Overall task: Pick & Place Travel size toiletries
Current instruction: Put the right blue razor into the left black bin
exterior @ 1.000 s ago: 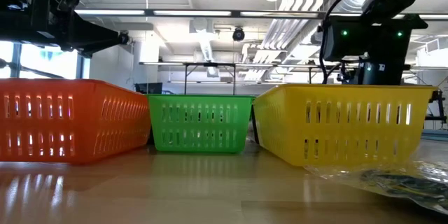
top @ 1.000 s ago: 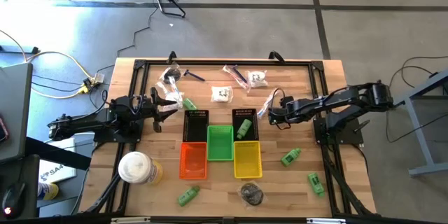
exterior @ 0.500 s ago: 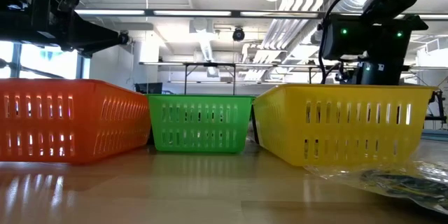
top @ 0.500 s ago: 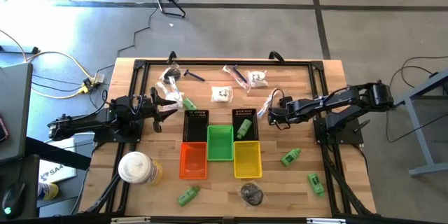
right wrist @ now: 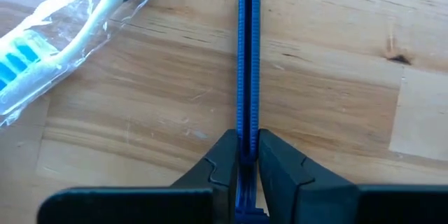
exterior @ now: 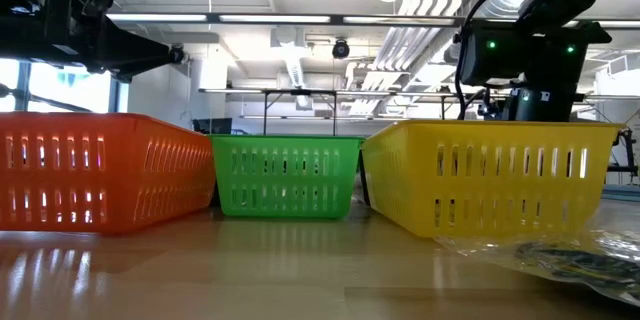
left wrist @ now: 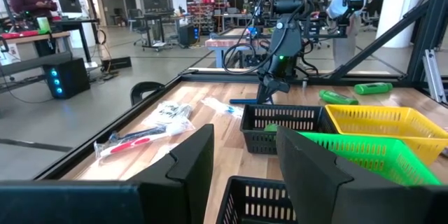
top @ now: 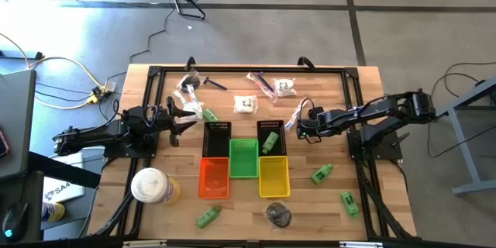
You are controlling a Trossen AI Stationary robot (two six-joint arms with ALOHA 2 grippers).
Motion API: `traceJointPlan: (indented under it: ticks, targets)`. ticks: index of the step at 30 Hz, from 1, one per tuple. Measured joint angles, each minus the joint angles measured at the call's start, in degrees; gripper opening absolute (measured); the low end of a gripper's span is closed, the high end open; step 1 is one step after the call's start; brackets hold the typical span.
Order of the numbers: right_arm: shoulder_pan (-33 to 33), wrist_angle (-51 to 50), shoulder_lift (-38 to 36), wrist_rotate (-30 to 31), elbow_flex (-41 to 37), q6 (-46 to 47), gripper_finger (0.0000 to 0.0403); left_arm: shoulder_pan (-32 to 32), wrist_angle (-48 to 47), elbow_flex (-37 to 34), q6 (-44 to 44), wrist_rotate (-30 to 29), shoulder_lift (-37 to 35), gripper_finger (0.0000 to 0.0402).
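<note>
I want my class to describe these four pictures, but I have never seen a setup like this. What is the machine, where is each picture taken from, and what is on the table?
It is a robot with two dark arms at a wooden table. One picture looks straight down, one looks level across the table top, and one camera rides on each wrist.

In the middle stand small baskets: orange, green, yellow and two black ones behind them. Scattered around are travel toiletries, such as small green tubes and a wrapped toothbrush.

The right gripper has its fingers closed on a slim blue handle lying on the wood. The left gripper waits open on the table's left side, holding nothing.
</note>
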Motion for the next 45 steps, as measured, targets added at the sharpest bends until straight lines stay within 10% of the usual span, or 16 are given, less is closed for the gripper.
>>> traceJointPlan:
  ticks: [23,45]
  targets:
    - [0.0,-0.6,-19.2,5.6,-0.2,-9.1,0.0033,0.0,0.0,0.0,0.0,-0.1,0.0,0.0152]
    - [0.0,38.2,-24.6,8.4,0.0,-53.2,0.0033,0.0,0.0,0.0,-7.5,-0.1,0.0,0.0152]
